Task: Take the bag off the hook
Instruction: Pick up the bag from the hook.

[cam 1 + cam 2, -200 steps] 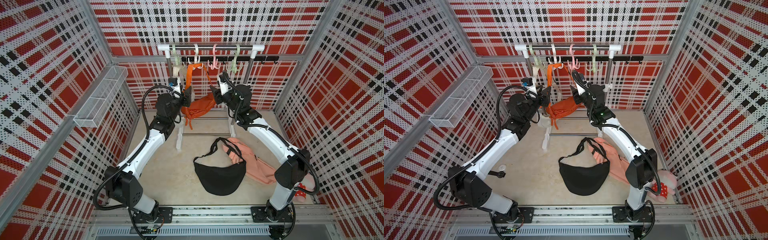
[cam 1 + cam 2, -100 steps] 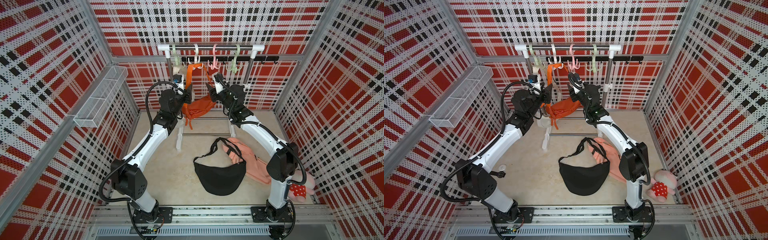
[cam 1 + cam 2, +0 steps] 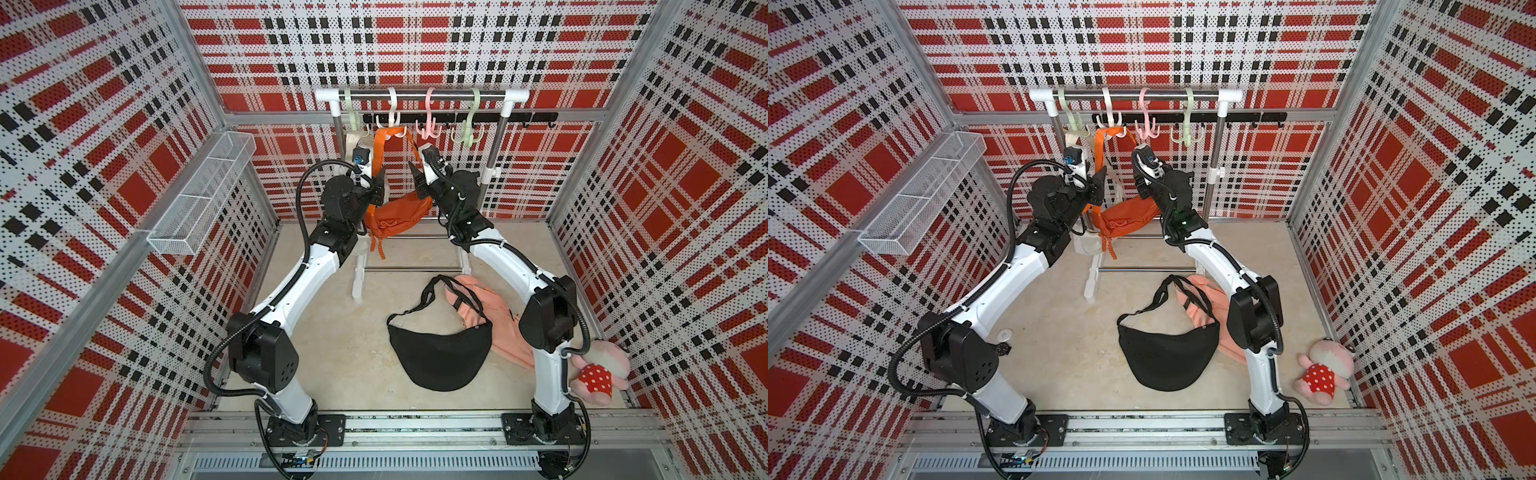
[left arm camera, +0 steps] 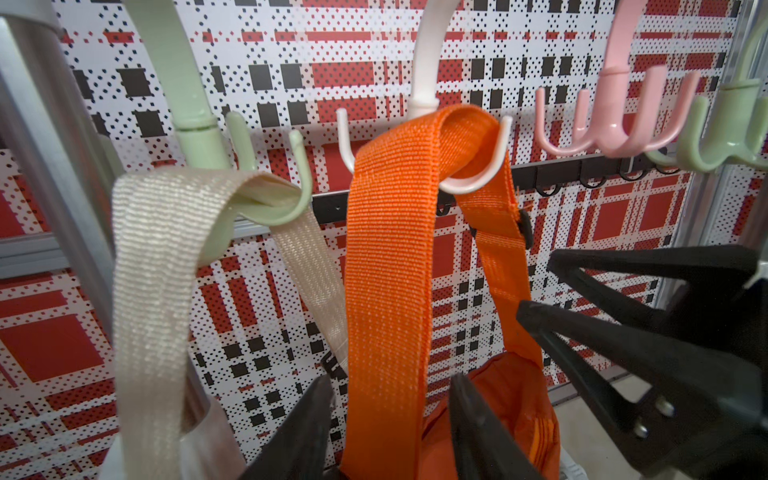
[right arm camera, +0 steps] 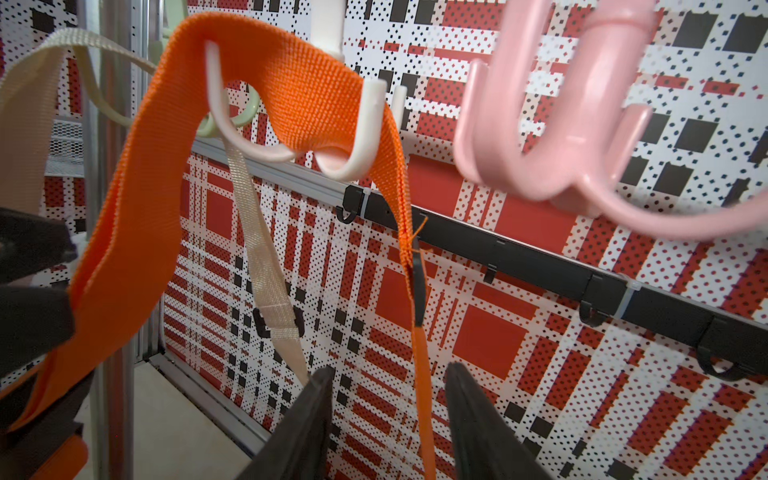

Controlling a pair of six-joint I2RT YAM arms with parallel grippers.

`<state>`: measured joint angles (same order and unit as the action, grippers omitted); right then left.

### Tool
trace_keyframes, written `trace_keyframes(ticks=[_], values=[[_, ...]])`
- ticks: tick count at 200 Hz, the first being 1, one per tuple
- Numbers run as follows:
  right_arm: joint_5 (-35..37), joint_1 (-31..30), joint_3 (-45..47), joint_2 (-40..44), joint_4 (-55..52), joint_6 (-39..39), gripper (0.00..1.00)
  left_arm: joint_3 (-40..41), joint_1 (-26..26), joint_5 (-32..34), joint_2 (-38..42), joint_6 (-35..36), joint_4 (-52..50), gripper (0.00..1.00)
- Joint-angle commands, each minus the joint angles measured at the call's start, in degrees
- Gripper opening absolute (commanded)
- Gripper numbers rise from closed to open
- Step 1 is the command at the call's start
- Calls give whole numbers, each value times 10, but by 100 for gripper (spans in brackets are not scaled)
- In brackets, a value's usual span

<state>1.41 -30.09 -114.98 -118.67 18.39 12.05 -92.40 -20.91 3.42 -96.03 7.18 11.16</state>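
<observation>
An orange bag (image 3: 399,212) (image 3: 1129,214) hangs by its orange strap (image 4: 390,270) from the white hook (image 3: 392,120) (image 4: 426,91) (image 5: 357,158) on the rack rail. My left gripper (image 3: 379,188) (image 4: 390,380) is open, and the strap's wide left run passes between its fingers with gaps on both sides. My right gripper (image 3: 417,180) (image 5: 390,370) is open too. The strap's right run (image 5: 422,374) hangs edge-on between its fingers. Both grippers stand just above the bag's body, facing each other.
A beige strap (image 4: 153,249) hangs on the green hook (image 4: 195,137) to the left. A pink hook (image 5: 552,124) and another green hook (image 3: 469,124) hang bare. On the floor lie a black bag (image 3: 440,357), a pink bag (image 3: 498,316) and a plush toy (image 3: 594,374). A wire basket (image 3: 203,195) juts from the left wall.
Both arms have moved slightly back toward the rack. The two grippers now sit closer in on the orange strap, one on each side.
</observation>
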Motion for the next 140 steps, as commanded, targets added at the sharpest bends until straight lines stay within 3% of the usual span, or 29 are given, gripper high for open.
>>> trace_keyframes(ticks=[1,65,140], values=[[13,4,-15,-14,30,14,48,-14,6,-9,-5,15,19,46],[16,5,-18,-39,73,15,47,0,7,8,-9,41,43,39],[-6,11,-52,-70,66,1,34,3,7,2,-24,41,56,46]])
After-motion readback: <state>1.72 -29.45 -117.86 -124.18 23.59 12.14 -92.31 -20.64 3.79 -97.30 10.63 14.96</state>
